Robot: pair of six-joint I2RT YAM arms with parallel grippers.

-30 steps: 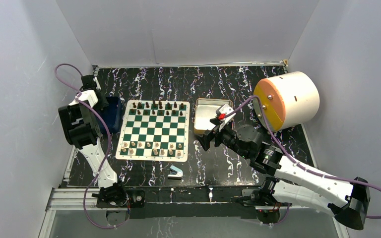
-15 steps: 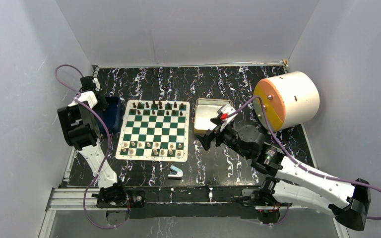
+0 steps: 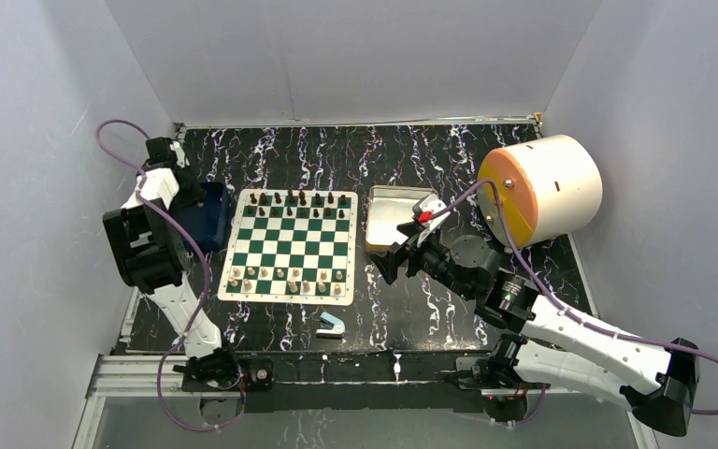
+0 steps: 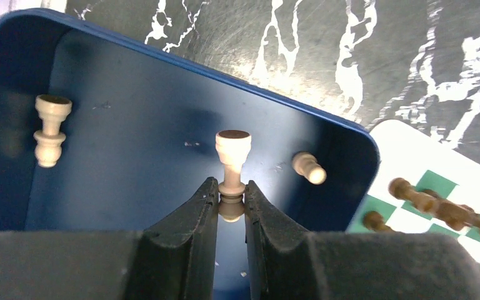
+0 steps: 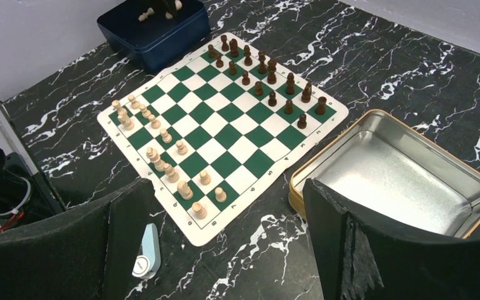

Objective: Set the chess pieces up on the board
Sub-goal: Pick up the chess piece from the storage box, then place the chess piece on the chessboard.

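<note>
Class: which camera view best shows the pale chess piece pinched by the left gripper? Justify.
Left wrist: the pale piece sits centre frame, clamped in the left gripper inside the blue tray. In the top external view the left arm hides it; the right wrist view shows only tiny pale shapes there.

- Board (image 3: 289, 245) in the middle, pieces (image 3: 285, 277) along its near and far rows.
- Tray (image 3: 213, 221) just left of it, three pieces inside.
- Tin (image 3: 391, 211) right of board; stapler (image 3: 330, 325) before it; drum (image 3: 542, 190) far right.

You've got smooth bare-wood chess pieces (image 4: 233, 150), matt board (image 5: 225, 134) w/ slight wrinkles, shiny metal tin (image 5: 400, 178), glossy blue tray (image 4: 131, 144), polished blk marble-look desk (image 5: 381, 69).
</note>
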